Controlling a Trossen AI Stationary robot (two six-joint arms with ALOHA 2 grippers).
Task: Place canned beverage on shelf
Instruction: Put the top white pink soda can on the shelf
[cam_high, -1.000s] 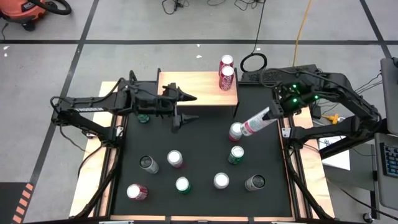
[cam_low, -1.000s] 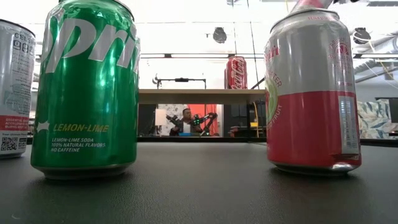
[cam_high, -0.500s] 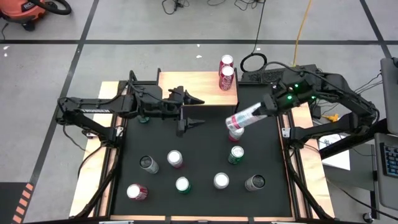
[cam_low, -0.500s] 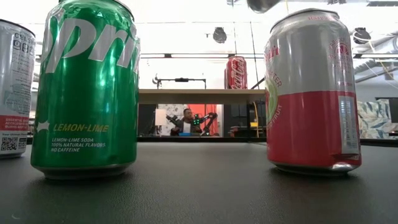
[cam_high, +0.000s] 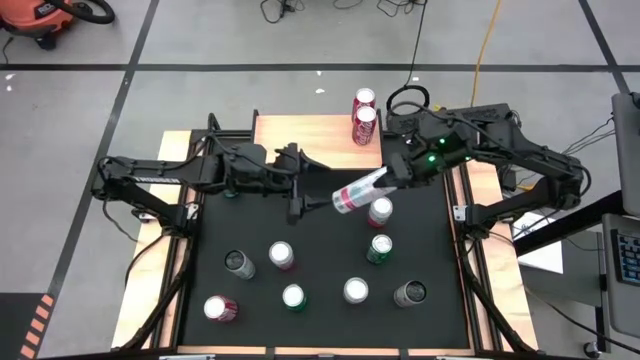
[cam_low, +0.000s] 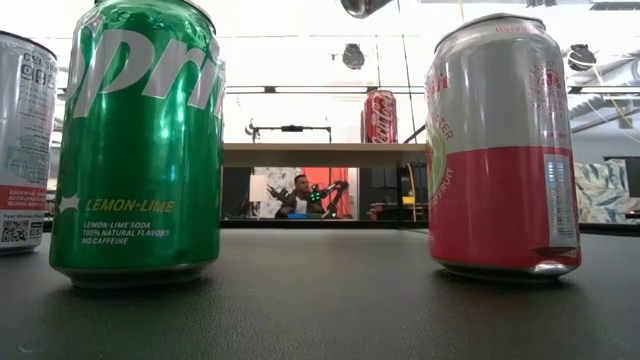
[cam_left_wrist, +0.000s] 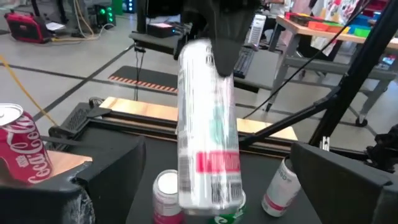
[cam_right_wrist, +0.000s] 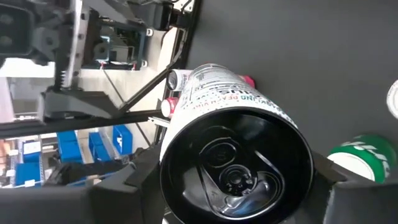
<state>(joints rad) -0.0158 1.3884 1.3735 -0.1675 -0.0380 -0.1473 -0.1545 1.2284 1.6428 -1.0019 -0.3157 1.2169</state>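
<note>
R pincer is clamped on a tall slim can, white w/ a red band, carried tilted in the air over the mid-back of the black worktop, just in front of the shelf. Can's free end points toward the L pincer, which sits w/ fingers wide apart, holding nothing, right beside that end; in L wrist view the can hangs between its two dark fingers w/o touching them. Shelf's wood top stands at the back edge, w/ two red cola cans on its right end. Approx. eight other cans stand upright on the worktop, incl. a green lemon-lime can and a red-and-silver can close to the low cam.
</note>
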